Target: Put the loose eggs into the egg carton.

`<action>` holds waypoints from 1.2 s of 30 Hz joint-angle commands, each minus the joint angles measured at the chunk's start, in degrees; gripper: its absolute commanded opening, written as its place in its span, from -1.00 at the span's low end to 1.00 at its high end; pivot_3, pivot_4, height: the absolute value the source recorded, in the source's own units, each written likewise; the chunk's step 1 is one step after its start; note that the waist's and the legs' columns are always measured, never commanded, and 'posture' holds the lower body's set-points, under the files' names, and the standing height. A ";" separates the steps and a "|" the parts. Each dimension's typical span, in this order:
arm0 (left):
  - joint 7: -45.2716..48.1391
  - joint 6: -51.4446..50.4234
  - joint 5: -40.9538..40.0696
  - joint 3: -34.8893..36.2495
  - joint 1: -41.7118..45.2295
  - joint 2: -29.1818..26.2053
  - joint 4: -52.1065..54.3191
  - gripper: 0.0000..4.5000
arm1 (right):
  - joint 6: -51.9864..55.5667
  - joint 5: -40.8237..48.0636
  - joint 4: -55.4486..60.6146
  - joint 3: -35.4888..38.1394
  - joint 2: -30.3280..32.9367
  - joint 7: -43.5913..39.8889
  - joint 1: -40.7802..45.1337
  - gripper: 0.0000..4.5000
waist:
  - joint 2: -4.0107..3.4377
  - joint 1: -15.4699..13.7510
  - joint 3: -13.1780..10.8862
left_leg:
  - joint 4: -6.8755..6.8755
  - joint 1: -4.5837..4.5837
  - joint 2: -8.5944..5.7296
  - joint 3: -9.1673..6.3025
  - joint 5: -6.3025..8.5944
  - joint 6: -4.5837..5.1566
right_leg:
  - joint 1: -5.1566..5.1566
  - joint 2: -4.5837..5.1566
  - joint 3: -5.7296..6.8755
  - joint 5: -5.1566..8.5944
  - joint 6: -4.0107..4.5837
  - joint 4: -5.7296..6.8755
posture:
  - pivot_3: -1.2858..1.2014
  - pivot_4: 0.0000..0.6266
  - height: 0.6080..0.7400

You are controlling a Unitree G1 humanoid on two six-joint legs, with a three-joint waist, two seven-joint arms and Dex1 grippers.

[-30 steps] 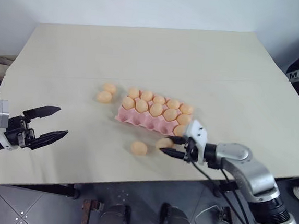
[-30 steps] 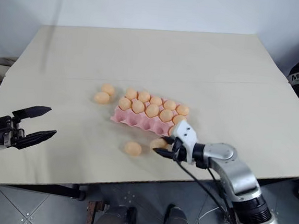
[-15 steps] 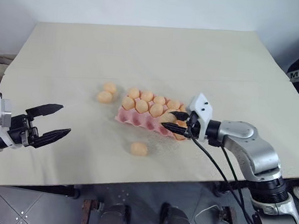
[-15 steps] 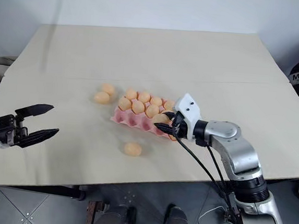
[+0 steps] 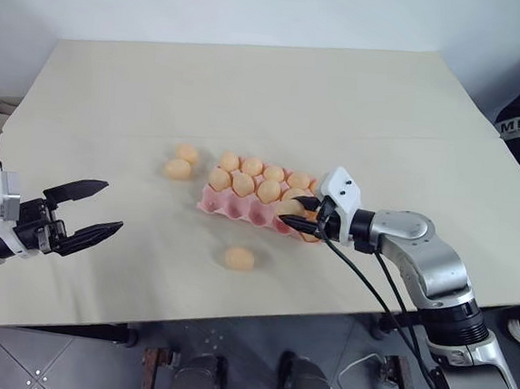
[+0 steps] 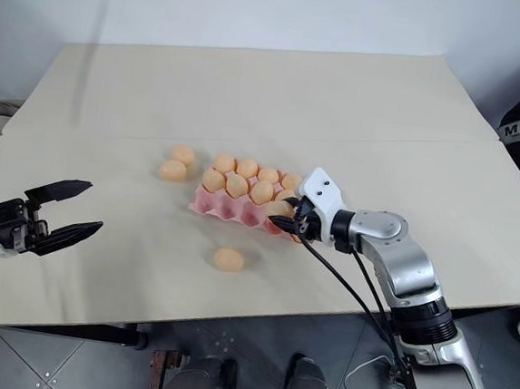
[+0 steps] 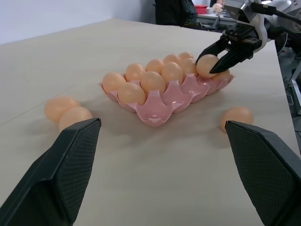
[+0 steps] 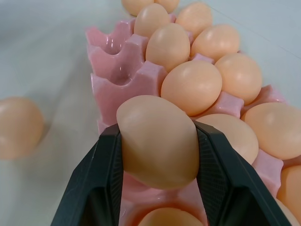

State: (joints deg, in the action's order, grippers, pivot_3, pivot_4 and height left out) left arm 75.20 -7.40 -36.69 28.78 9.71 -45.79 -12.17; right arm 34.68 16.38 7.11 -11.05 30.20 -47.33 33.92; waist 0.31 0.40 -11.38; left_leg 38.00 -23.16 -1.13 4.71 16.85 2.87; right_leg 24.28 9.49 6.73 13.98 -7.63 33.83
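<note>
Clamped between the two black fingers [image 8: 106,181] of the right gripper [image 5: 300,214] is a pale orange-tan egg [image 8: 157,141], poised over a near-row cup of the pink moulded egg carton [image 5: 241,207], which sits mid-table on the beige table [image 5: 251,94]. Most cups look filled; a few near-row cups are empty. Three loose eggs remain: two [image 5: 179,161] just left of the carton, one [image 5: 239,258] nearer. Left gripper [image 5: 95,210] hangs wide apart, empty, far left.

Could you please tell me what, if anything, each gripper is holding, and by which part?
The right gripper holds one egg by its two opposite sides, over the carton. The left gripper is open and holds nothing.
</note>
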 commanded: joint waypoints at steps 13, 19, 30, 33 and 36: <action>0.01 1.50 -0.75 1.00 0.58 0.01 0.09 1.00 | 3.70 5.33 8.62 4.90 3.50 -4.06 -0.06 1.00 | 0.00 -0.02 0.00 | 0.01 0.01 0.09 0.59 0.06 0.09 | 0.26 0.09 -0.07 -0.03 0.05 0.01 | 0.03 -0.52 1.00; 1.22 1.54 -0.57 1.19 1.24 -0.92 -1.52 1.00 | 10.98 17.28 21.42 10.87 12.01 -11.09 -7.15 1.00 | 0.03 -0.41 0.02 | 0.05 0.01 0.19 0.58 0.28 0.12 | 0.26 0.07 0.01 -0.04 0.05 0.00 | 0.03 -0.52 1.00; 1.52 1.25 -0.07 -0.20 2.85 -0.79 -2.21 1.00 | 10.84 11.16 24.50 -0.65 10.86 -3.78 -10.59 1.00 | 0.07 -0.13 0.03 | 0.18 0.09 0.35 0.97 0.54 -0.12 | 0.28 0.06 0.15 -0.11 0.15 -0.07 | 0.03 -0.52 1.00; 1.62 0.63 -0.46 0.01 2.27 -0.94 -1.35 1.00 | 8.94 6.61 23.26 -6.35 7.55 -0.24 -9.76 1.00 | 0.13 -0.16 0.07 | 0.24 0.08 0.34 0.99 0.55 -0.13 | 0.28 0.07 0.15 -0.12 0.16 -0.07 | 0.03 -0.52 1.00; 1.86 0.31 -0.64 0.39 1.66 -1.21 -0.97 1.00 | 8.02 3.61 21.47 -8.87 3.92 2.54 -8.65 1.00 | 0.14 -0.01 0.07 | 0.25 0.08 0.35 1.05 0.55 -0.14 | 0.31 0.07 0.13 -0.13 0.19 -0.05 | 0.03 -0.52 1.00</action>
State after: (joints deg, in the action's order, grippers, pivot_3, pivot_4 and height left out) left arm 76.49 -7.11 -36.63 28.08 12.06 -45.69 -14.29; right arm 44.24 21.39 28.44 -19.88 34.47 -46.15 24.25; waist 0.45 0.39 -11.31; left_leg 38.26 -23.08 -0.78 5.77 17.40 2.73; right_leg 24.60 9.55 6.86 13.85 -7.44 33.78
